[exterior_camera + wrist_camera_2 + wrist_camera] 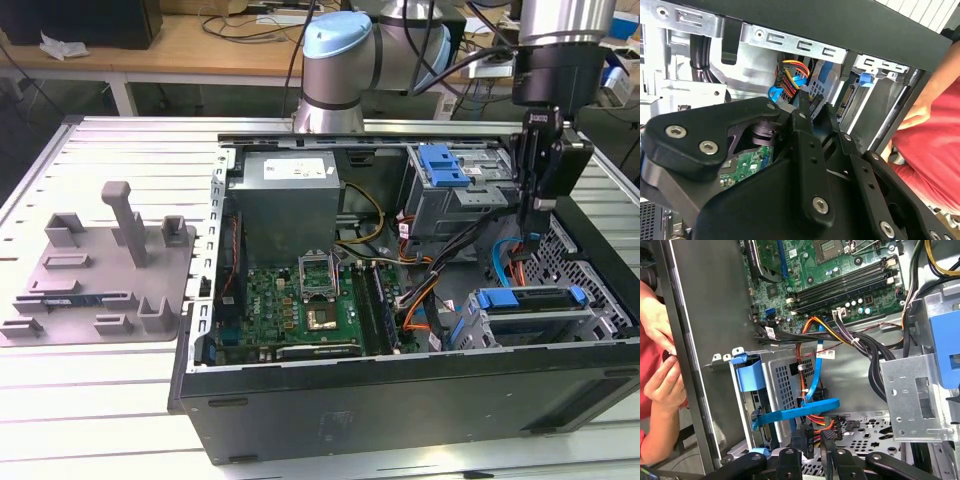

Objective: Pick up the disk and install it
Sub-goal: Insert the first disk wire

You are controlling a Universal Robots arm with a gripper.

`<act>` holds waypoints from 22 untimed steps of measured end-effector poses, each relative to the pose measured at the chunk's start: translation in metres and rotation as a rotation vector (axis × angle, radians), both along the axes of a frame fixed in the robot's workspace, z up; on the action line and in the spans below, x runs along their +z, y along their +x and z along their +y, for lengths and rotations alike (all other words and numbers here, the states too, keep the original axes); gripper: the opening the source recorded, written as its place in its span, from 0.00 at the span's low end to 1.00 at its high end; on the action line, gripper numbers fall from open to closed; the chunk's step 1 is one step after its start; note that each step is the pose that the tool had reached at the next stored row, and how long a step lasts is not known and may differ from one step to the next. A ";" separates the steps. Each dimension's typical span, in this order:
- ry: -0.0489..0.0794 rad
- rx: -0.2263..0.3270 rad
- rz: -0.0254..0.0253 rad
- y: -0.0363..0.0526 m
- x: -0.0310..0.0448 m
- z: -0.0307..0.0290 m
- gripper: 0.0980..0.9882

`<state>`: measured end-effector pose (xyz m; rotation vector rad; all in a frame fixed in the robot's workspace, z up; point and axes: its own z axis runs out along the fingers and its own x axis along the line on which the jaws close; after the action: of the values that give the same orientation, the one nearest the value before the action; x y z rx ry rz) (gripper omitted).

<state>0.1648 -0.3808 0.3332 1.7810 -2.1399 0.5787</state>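
Note:
The disk (528, 301), grey metal between blue carrier ends, lies flat in the drive cage at the front corner of the open computer case (400, 400), on the exterior view's right. My gripper (534, 228) hangs at a slant inside the case, just above and behind that cage, apart from the disk. Its fingers stand closed on something by the cables, and they appear in both wrist views (813, 439) (813, 106). In the first wrist view the blue carrier (750, 376) sits in the perforated cage beside orange and blue cables.
A grey moulded tray (100, 265) with upright posts lies on the exterior view's left. The motherboard (300, 305) and power supply (290, 205) fill the case. An upper bay holds a blue clip (443, 165). A person's hands (660, 365) rest by the case wall; a red sleeve (935, 145) is close.

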 end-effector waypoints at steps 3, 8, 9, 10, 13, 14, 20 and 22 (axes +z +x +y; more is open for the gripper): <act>-0.003 0.000 0.0000 -0.0001 -0.0011 0.0006 0.22; -0.011 0.000 0.0000 -0.0006 -0.0018 0.0034 0.22; -0.012 0.000 0.0000 -0.0006 -0.0021 0.0035 0.22; -0.016 0.000 0.0000 -0.0007 -0.0025 0.0035 0.22; -0.022 0.000 0.0000 -0.0006 -0.0036 0.0035 0.22; -0.023 0.000 0.0000 -0.0006 -0.0039 0.0035 0.20; -0.029 0.000 0.0000 -0.0006 -0.0049 0.0035 0.08; -0.028 0.000 0.0000 -0.0006 -0.0051 0.0033 0.08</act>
<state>0.1642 -0.3775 0.3281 1.7661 -2.1211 0.6060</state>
